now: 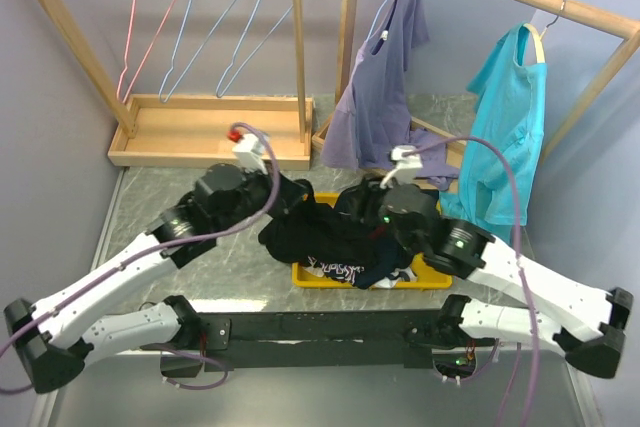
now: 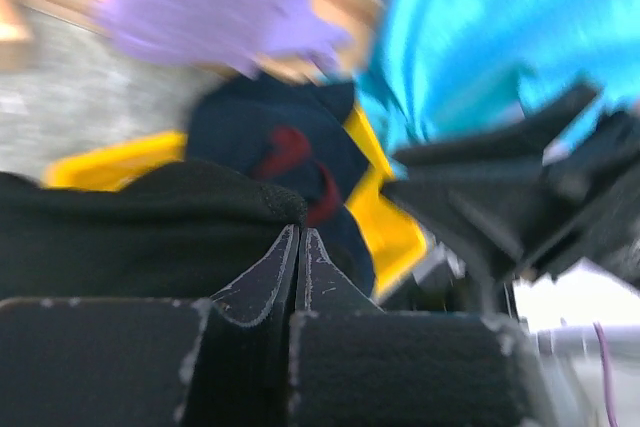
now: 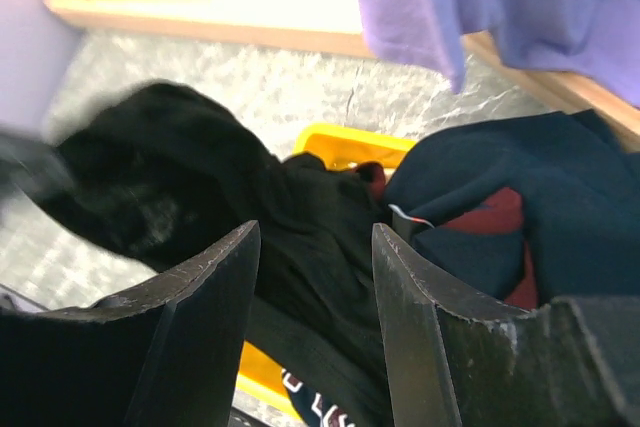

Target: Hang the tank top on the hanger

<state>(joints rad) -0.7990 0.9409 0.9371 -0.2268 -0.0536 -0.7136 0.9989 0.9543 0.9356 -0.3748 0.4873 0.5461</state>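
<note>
The black tank top (image 1: 300, 232) lies bunched over the left end of the yellow bin (image 1: 432, 283). My left gripper (image 1: 303, 203) is shut, pinching an edge of the tank top (image 2: 130, 232) at its fingertips (image 2: 298, 234). My right gripper (image 3: 316, 232) hangs open just above the tank top (image 3: 300, 217), with nothing between its fingers (image 3: 215, 277). In the top view my right gripper (image 1: 368, 219) is over the middle of the bin. Two pale blue-grey wire hangers (image 1: 200, 27) (image 1: 262, 22) hang on the left wooden rack, far from both grippers.
A pink wire hanger (image 1: 140, 17) shares the left rack, which stands on a wooden tray base (image 1: 200, 137). A lilac shirt (image 1: 380, 87) and a turquoise shirt (image 1: 510, 127) hang on the right rack. A navy and red garment (image 3: 520, 187) and a printed one (image 1: 340, 269) fill the bin.
</note>
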